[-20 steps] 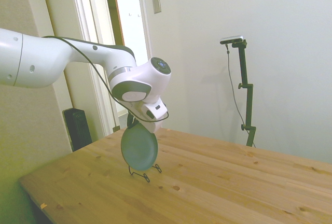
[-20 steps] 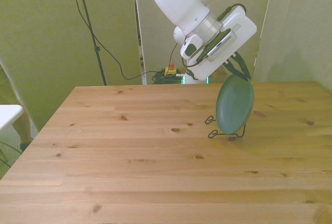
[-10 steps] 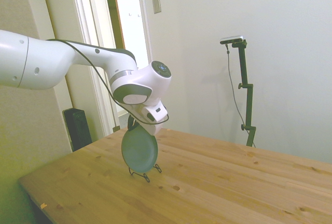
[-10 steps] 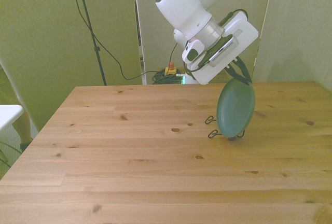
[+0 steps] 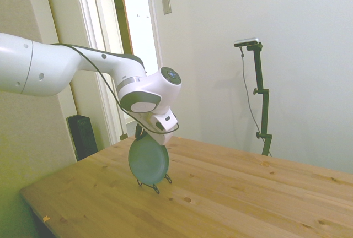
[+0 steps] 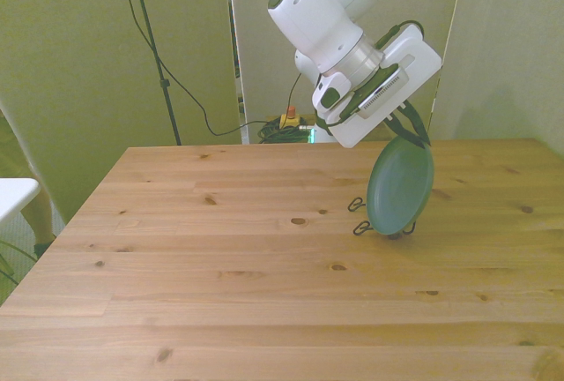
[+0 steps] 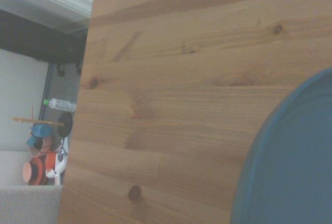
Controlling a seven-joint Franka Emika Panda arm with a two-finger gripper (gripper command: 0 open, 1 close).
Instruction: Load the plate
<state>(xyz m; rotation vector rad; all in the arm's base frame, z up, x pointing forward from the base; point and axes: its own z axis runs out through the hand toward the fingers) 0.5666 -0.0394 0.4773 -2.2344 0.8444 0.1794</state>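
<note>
Plate [image 6: 400, 189] stands on edge, tilted slightly, its lower rim in the wire rack [image 6: 363, 224] near the table's [image 6: 220, 257] far edge, toward the front view's right. Gripper [image 6: 411, 129] clamped on the plate's top rim, arm above

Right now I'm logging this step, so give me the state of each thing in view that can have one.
plate: on edge, tilted, gripped at its top rim, its lower edge at the wire rack.
wire rack: standing on the table; whether the plate already rests in it cannot be told.
pincer: shut on the plate's top rim.
door: open, behind the arm in the side view.
</note>
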